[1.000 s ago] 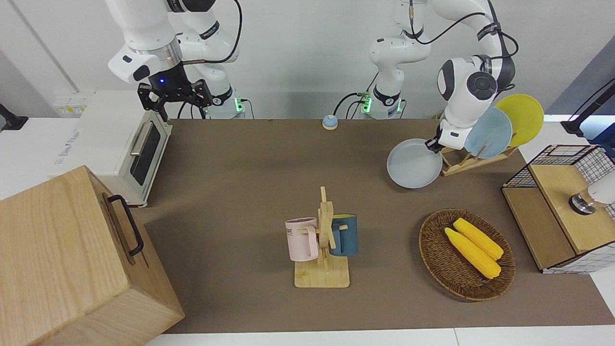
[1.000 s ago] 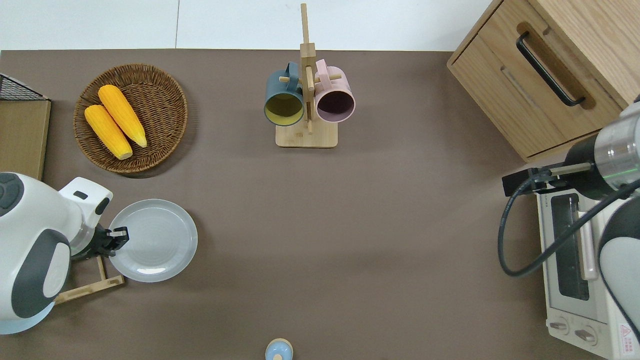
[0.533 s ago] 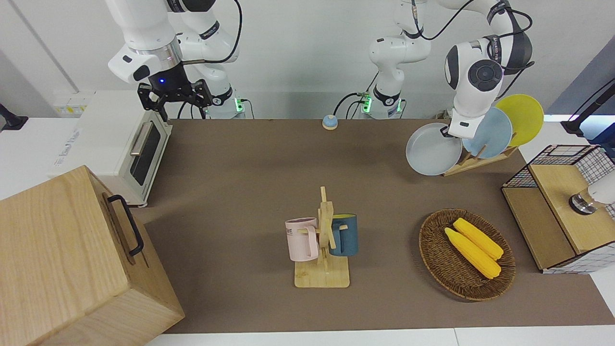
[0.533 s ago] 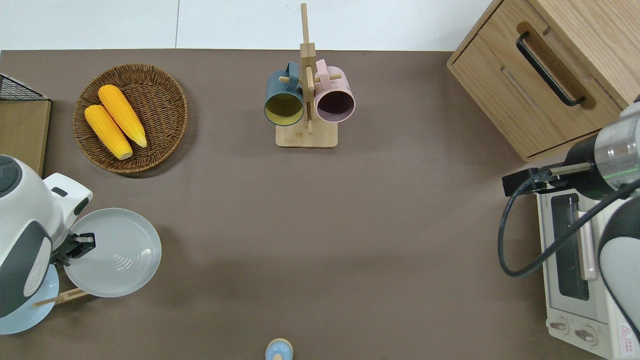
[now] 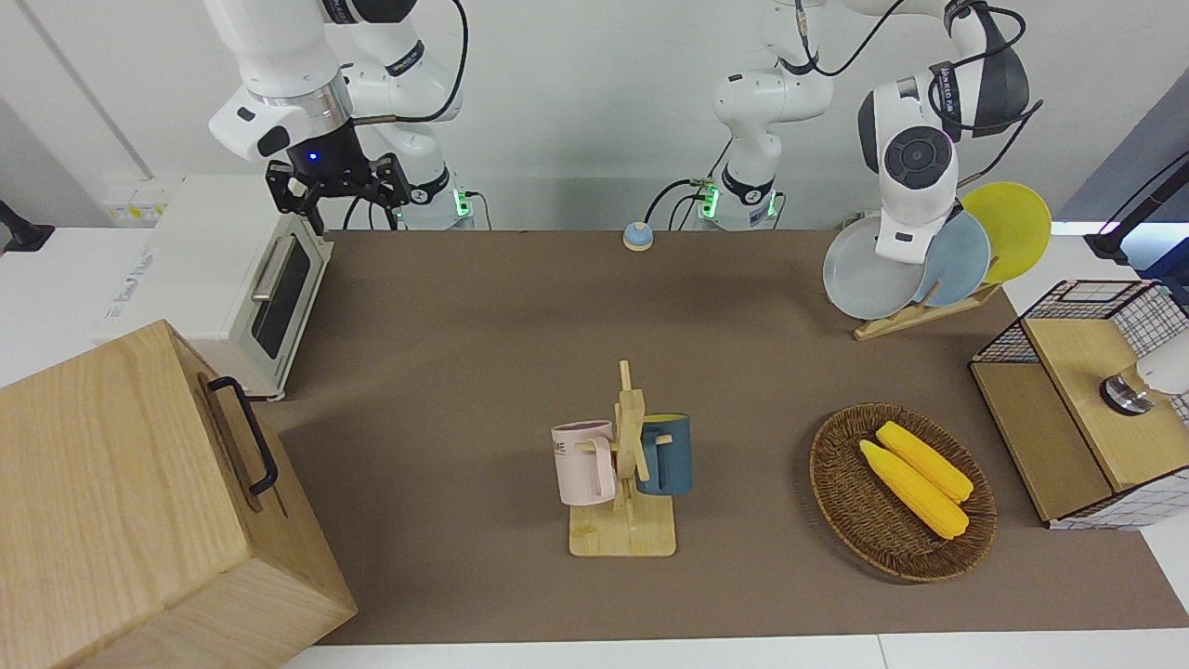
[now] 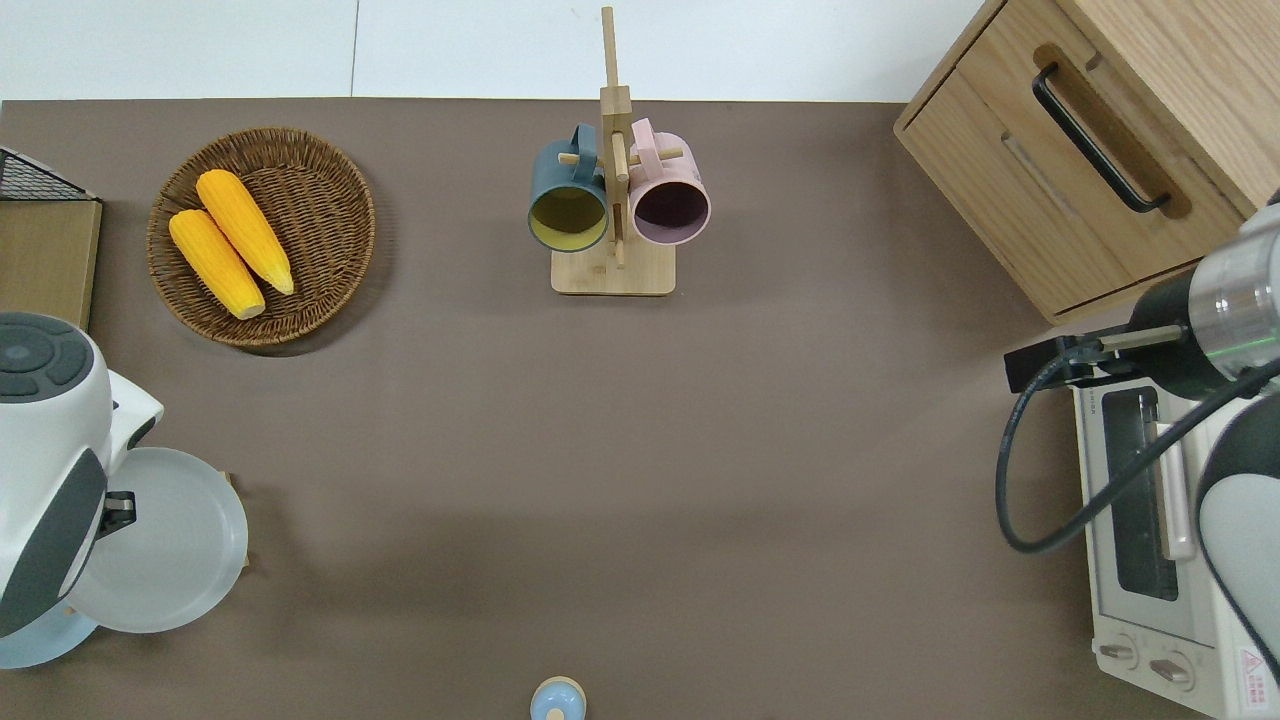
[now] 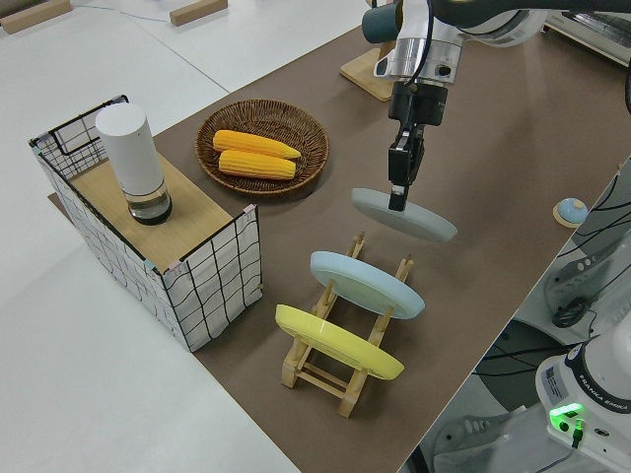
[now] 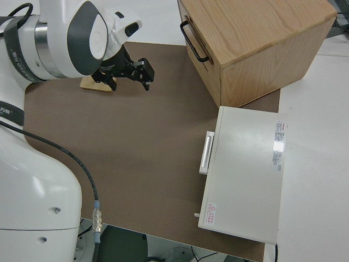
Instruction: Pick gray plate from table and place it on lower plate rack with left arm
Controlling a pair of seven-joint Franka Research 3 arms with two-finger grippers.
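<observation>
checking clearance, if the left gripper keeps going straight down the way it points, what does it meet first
Probably the low end of the plate rack. The left gripper points down, shut on the rim of the gray plate, which hangs tilted just above that empty slot; depth is uncertain.

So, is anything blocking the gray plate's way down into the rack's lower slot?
Nothing visible does. The gray plate, held by the left gripper, hangs over the lower plate rack; its lower slot is free, with the light blue plate one slot up.

Smooth pale gray plate (image 6: 165,545), matte brown table (image 6: 620,480), light-wood lower plate rack (image 7: 340,365), woven wicker basket (image 5: 841,506)
</observation>
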